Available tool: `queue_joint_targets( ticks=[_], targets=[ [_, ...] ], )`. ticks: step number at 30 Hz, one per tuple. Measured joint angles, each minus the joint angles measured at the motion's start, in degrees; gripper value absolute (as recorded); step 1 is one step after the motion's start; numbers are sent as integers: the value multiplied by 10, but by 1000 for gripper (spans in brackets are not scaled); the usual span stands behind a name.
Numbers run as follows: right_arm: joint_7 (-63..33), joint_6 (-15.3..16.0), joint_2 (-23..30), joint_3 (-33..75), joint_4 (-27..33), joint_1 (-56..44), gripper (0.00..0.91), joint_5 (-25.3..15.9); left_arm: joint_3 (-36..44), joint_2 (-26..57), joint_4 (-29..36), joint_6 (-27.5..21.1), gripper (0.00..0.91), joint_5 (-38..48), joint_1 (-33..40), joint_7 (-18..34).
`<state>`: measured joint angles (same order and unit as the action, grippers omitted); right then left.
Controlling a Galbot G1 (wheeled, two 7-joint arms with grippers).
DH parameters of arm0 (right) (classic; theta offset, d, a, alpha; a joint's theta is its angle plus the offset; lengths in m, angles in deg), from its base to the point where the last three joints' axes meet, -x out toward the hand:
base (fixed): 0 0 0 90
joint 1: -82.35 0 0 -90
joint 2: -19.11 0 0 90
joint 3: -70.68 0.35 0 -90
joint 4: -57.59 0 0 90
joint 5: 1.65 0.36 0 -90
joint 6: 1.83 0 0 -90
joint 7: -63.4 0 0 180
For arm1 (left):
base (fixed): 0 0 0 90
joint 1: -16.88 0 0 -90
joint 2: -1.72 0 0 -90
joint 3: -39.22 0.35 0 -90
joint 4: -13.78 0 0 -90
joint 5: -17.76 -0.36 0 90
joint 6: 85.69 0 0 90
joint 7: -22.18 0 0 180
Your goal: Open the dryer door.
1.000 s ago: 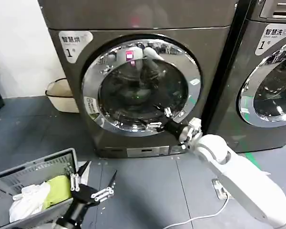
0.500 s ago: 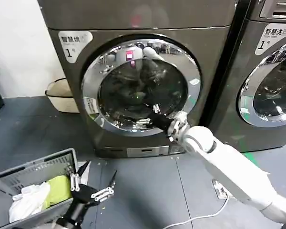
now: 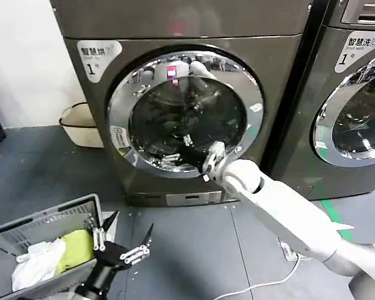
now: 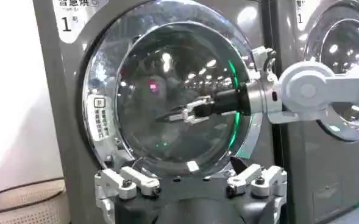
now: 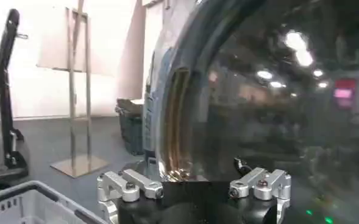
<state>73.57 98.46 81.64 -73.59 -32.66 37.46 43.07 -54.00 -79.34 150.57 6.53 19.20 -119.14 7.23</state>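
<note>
Nearest to me, the left tool (image 3: 122, 242) hangs low over the floor (image 3: 194, 250), fingers spread, gripping nothing. Just beside it on my left sits a grey basket (image 3: 25, 234) holding white and green cloth (image 3: 53, 256).

Farther out, my right arm (image 3: 281, 209) reaches across to the dryer (image 3: 181, 100). The right tool (image 3: 175, 153) is at the lower part of the round door (image 3: 184, 112) — in front of the dark glass, close to the chrome ring (image 3: 115, 112). Its fingers are spread, pinching nothing; in the left wrist view the right tool (image 4: 179, 114) appears against the glass side-on, with the fingertips overlapping.

The door lies flush in the dryer front, closed. In the right wrist view the chrome ring (image 5: 173, 115) runs just beside the tool.

A second machine (image 3: 350, 94) stands to the right. A cream basket (image 3: 81, 125) sits on the floor at the dryer's left — against the white wall (image 3: 22, 56).
</note>
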Motion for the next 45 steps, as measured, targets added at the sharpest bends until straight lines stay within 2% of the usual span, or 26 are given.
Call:
queue_joint_targets(
  ticks=[22, 34, 45],
  targets=[
    [-28, 18, 86, -29, 45, 39, 907, 0, -2, -4, 0, 0, 907, 0, 2, 0],
    [-26, 18, 135, -36, 83, 53, 907, -1, -3, -5, 4, 0, 907, 0, 3, 0],
    [-3, 13, 152, -41, 116, 61, 907, -2, -5, -7, 8, 0, 907, -1, 3, -1]
  ],
)
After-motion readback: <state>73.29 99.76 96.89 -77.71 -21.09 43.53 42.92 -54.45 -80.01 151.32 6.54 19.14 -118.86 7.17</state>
